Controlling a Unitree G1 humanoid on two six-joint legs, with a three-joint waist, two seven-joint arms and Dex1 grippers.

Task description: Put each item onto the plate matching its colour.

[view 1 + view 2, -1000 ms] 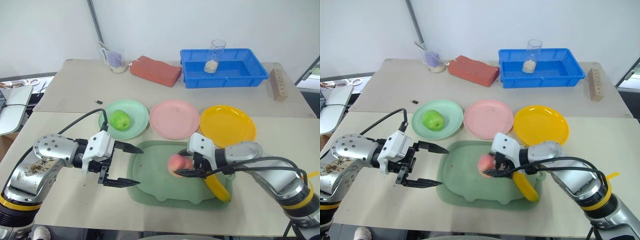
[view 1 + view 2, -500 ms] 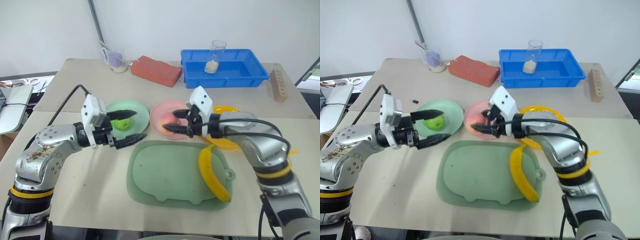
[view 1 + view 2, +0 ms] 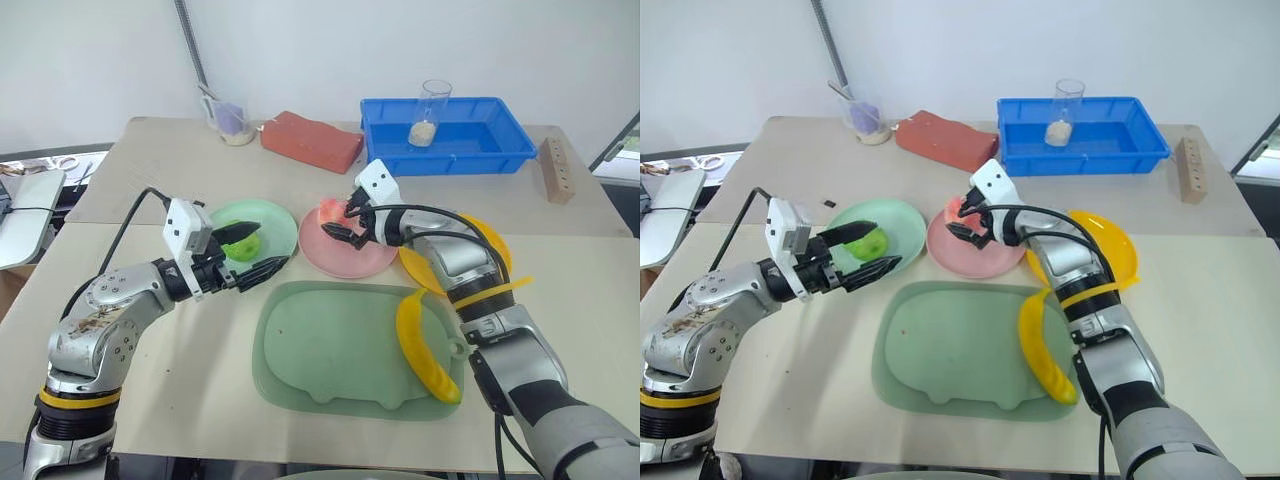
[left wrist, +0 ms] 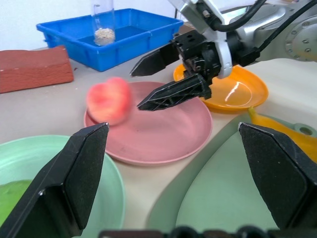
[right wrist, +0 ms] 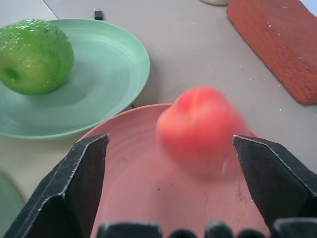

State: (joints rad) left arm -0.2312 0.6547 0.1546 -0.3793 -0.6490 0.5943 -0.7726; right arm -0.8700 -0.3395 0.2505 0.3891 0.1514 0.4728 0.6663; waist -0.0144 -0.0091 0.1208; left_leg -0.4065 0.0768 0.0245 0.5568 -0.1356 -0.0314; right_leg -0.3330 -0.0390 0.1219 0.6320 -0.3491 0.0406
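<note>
Peach [image 4: 109, 100] now loose on pink plate [image 4: 163, 141], off the tray, right fingers [image 4: 171, 94] newly spread; left fingers [image 3: 262, 268] spread too.

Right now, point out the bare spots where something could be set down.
Free: the pale-green tray left of the banana; the yellow plate; tabletop left of the red brick. Crowded: the pink plate, under the peach and right gripper.
</note>
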